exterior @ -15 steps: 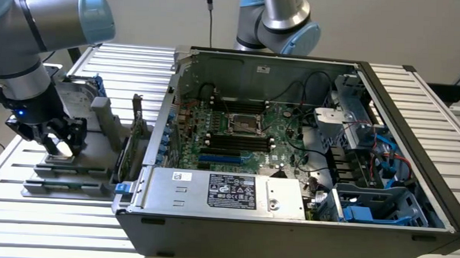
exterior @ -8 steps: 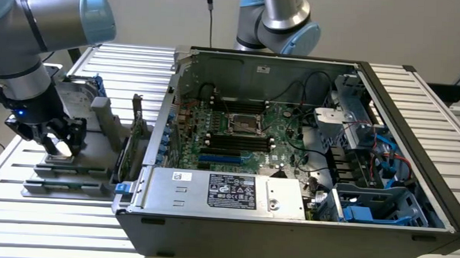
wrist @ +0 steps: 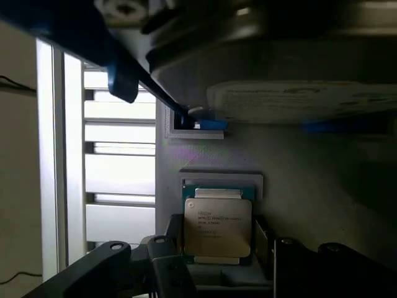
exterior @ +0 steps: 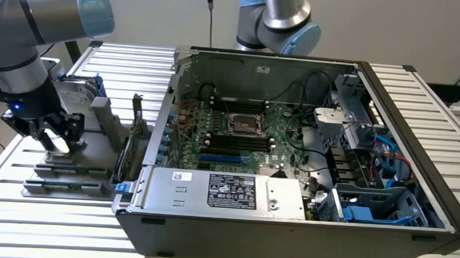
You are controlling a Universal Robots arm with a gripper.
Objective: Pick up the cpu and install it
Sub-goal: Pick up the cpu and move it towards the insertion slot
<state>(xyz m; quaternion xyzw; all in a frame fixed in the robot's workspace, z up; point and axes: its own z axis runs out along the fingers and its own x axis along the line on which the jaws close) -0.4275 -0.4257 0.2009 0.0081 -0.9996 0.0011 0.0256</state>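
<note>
Downward-pointing, the arm's pincer straddles the cpu on its grey holder; grip closed.

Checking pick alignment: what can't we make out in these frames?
Wrist view: cpu lettering, too small to read.
Wrist view: hard drive label, blurred and cut by the edge.
Exterior view: cpu's seat in the grey holder, covered by the gripper.
Exterior view: motherboard socket pins, too small.

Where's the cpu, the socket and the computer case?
cpu [wrist: 217, 225]: wrist view, middle of its silver top.
socket [exterior: 243, 123]: exterior view, centre of its square frame.
case [exterior: 287, 237]: exterior view, its near outer wall.
</note>
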